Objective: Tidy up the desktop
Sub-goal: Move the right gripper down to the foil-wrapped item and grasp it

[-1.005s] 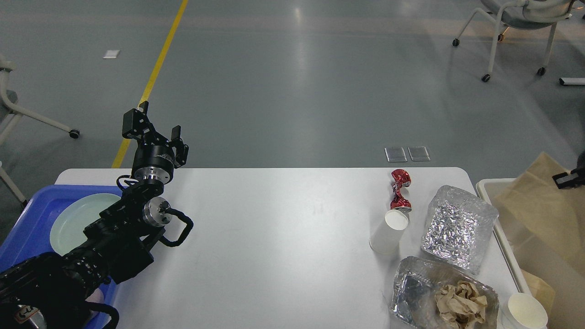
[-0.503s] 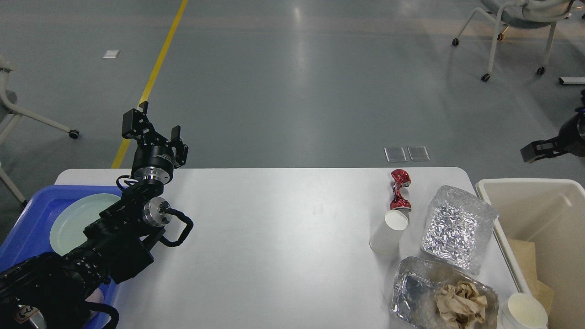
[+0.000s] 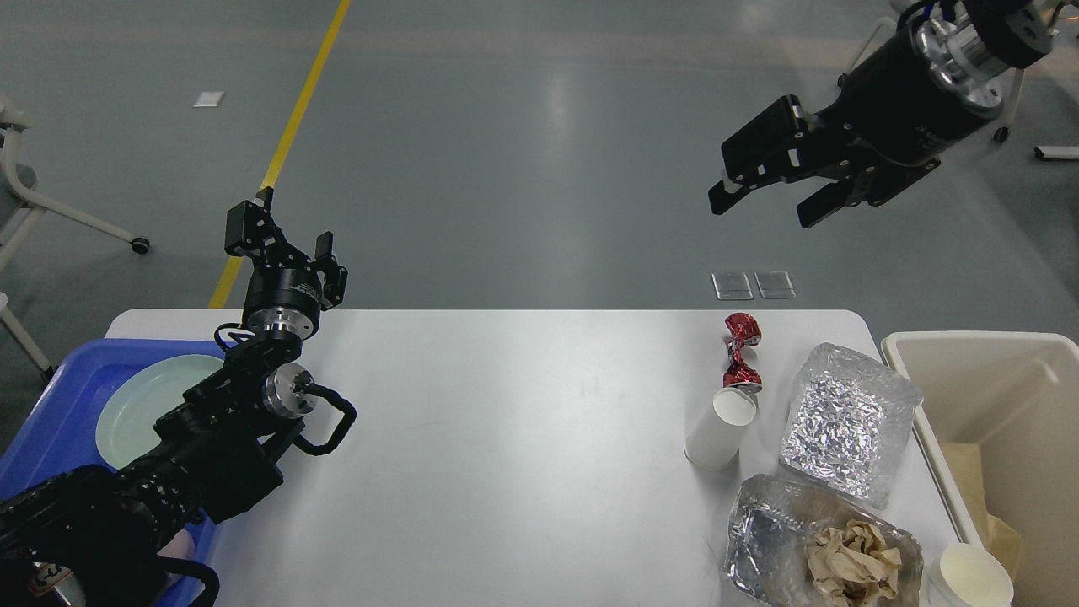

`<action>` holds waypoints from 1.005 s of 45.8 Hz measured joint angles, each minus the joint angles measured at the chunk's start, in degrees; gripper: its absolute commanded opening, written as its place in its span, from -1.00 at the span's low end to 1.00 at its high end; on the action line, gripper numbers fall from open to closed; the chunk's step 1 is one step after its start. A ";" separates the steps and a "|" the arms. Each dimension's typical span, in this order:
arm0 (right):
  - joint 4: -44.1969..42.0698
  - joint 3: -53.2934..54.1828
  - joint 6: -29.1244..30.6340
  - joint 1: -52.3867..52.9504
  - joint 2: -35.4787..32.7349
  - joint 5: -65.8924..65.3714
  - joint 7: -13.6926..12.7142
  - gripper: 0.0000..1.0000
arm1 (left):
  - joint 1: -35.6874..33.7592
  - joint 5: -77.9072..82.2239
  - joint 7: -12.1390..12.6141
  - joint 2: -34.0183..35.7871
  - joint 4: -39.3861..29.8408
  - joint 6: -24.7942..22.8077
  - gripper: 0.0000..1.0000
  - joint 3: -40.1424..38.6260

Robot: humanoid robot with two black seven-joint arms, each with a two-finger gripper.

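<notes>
The white desktop (image 3: 506, 438) fills the lower middle of the head view. At its right end lie a crushed red can (image 3: 740, 352), a white paper cup (image 3: 721, 427) standing upright, a foil lid (image 3: 847, 419) and a foil tray (image 3: 759, 539) holding crumpled brown paper (image 3: 851, 561). Another white cup (image 3: 969, 577) stands at the bottom right. My left gripper (image 3: 291, 228) is open and empty above the desktop's back left corner. My right gripper (image 3: 763, 202) is open and empty, raised high near the desktop's back right part.
A blue tray (image 3: 50, 413) with a pale green plate (image 3: 143, 405) sits at the left edge. A beige bin (image 3: 952, 346) with brown paper inside stands off the right edge. Chairs stand on the floor behind.
A brown paper sheet held over the bin dropped into it. My right gripper then rose up and moved left, away from the bin. The left arm stayed still.
</notes>
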 measured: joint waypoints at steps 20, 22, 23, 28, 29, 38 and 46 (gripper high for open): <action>20.82 2.29 -1.12 13.74 4.60 7.69 -0.21 0.97 | 0.00 -0.03 0.00 0.00 0.02 0.00 1.00 0.00; 20.93 1.95 -2.12 12.87 5.00 7.71 -0.24 0.97 | 0.00 -0.03 0.00 0.00 0.02 0.00 1.00 0.00; 20.94 1.74 -2.72 12.24 5.25 7.71 -0.27 0.97 | 0.00 -0.03 0.00 0.00 0.02 0.00 1.00 0.00; 20.94 -0.89 -8.14 7.80 7.39 7.41 -0.36 0.98 | 0.01 -0.03 0.00 0.00 0.00 0.00 1.00 0.00; 20.92 -1.82 -9.87 6.69 8.02 7.34 -0.40 0.98 | 0.00 -0.03 0.00 0.00 -0.02 0.00 1.00 0.00; 20.28 -7.68 -23.18 -2.73 12.59 7.24 -0.45 0.98 | 0.01 -0.03 0.00 0.00 0.02 0.00 1.00 0.00; 19.97 -12.26 -33.84 -11.30 16.44 7.12 -0.57 0.98 | 0.01 -0.02 0.00 0.00 0.03 0.00 1.00 0.00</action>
